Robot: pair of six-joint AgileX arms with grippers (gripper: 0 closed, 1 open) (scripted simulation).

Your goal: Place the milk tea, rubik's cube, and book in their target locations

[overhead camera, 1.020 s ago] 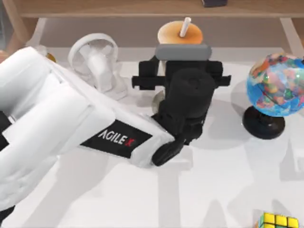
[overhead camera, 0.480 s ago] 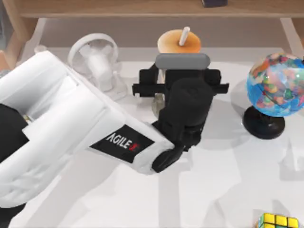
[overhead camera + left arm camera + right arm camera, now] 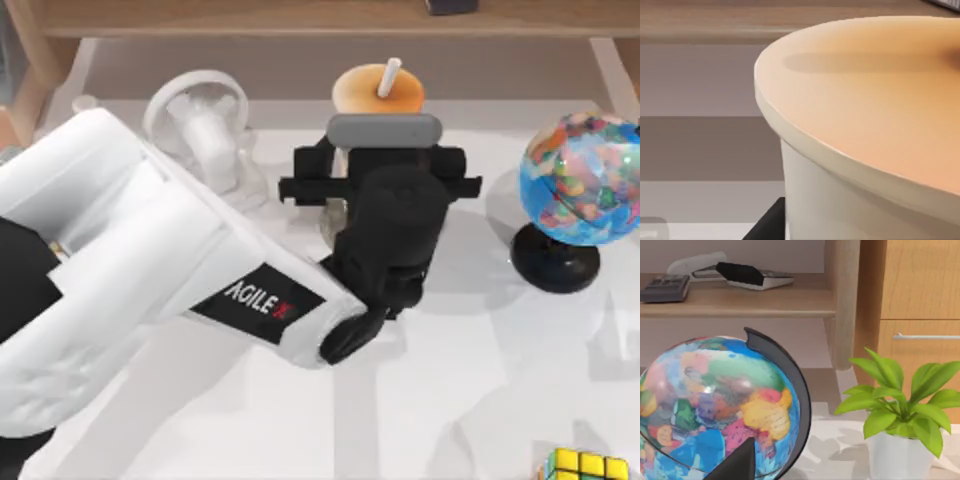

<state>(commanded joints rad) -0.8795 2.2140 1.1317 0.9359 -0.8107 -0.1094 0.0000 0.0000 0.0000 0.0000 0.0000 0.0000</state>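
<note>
The milk tea (image 3: 378, 88), a cup with an orange lid and white straw, stands at the back middle of the table. My left gripper (image 3: 385, 175) reaches over from the left and is shut on the cup just below its lid. In the left wrist view the lid (image 3: 875, 105) is very close, above the pale cup wall. The rubik's cube (image 3: 588, 466), yellow squares up, lies at the table's front right corner. The book is out of view. A dark part of my right gripper (image 3: 737, 465) shows in the right wrist view in front of the globe.
A white desk fan (image 3: 205, 125) stands left of the cup. A multicoloured globe (image 3: 580, 180) on a black stand sits to its right. A wooden shelf (image 3: 250, 18) runs along the back. A potted plant (image 3: 895, 405) stands by a wooden cabinet.
Over the second, my left gripper and the milk tea shifted together a little toward the table's front. In the last half second nothing visibly moved.
</note>
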